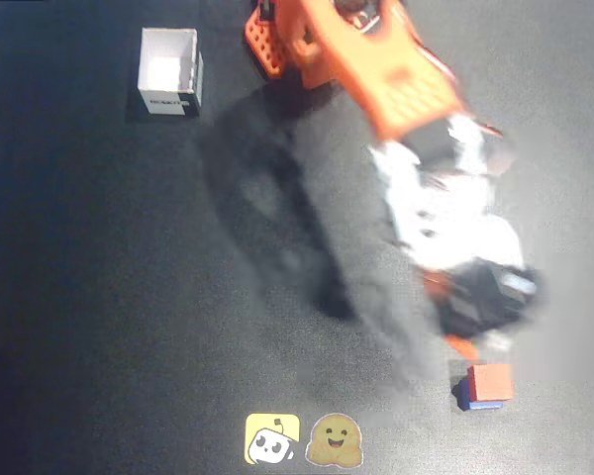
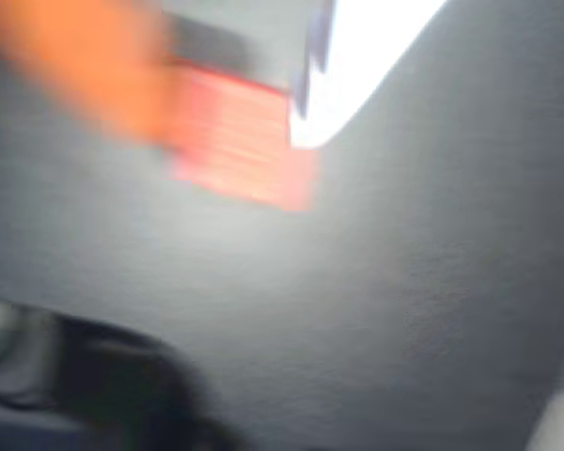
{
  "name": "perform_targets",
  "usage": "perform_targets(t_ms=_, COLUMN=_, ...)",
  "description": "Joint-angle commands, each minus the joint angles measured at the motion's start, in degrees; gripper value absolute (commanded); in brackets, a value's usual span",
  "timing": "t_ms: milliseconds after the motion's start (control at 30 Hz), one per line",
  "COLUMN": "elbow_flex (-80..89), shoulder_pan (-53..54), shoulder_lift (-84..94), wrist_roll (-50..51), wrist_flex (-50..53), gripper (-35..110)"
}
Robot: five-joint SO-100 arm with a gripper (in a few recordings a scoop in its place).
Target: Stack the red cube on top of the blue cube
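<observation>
**Red cube sits on the blue cube at the lower right of the mat**

In the overhead view the red cube (image 1: 490,381) shows as a small orange-red square with matte faces and slightly soft edges. It rests on top of the blue cube (image 1: 478,403), of which a bright-blue strip peeks out along the lower and left sides, so the upper block sits a little offset to the upper right. The pair stands on the dark table (image 1: 99,297), towards the lower right of the picture, well apart from the white box (image 1: 168,71) at the upper left and to the right of the two stickers (image 1: 303,439) at the bottom edge.

In the wrist view the red cube (image 2: 240,136) is a blurred red patch in the upper middle, with an orange finger (image 2: 75,61) smeared across the upper left and a white one (image 2: 357,56) at the upper right.

The arm (image 1: 376,69) reaches from its orange base at the top centre diagonally down to the right, its white and black wrist section blurred. The gripper (image 1: 470,341) hangs just above and to the left of the stack; an orange tip lies close to the red cube's upper left corner. Whether the jaws are parted or closed cannot be told through the blur, nor whether they touch the cube.
</observation>
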Motion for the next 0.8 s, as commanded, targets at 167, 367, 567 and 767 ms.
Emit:
perform_targets(t_ms=167, elbow_flex=44.03, shoulder_pan=11.69, shoulder_lift=33.75, wrist_roll=-6.77, wrist_flex=-8.53, gripper=0)
perform_targets(t_ms=367, elbow_flex=55.46, shoulder_pan=17.31, shoulder_lift=48.87, wrist_roll=-8.88, wrist_flex=-2.81, gripper=0)
perform_targets(t_ms=567, elbow_flex=59.41, shoulder_pan=21.27, shoulder_lift=58.71, wrist_roll=-10.37, wrist_flex=5.01, gripper=0)
perform_targets(t_ms=767, elbow_flex=67.85, shoulder_pan=23.03, shoulder_lift=73.21, wrist_roll=-10.81, wrist_flex=9.67, gripper=0)
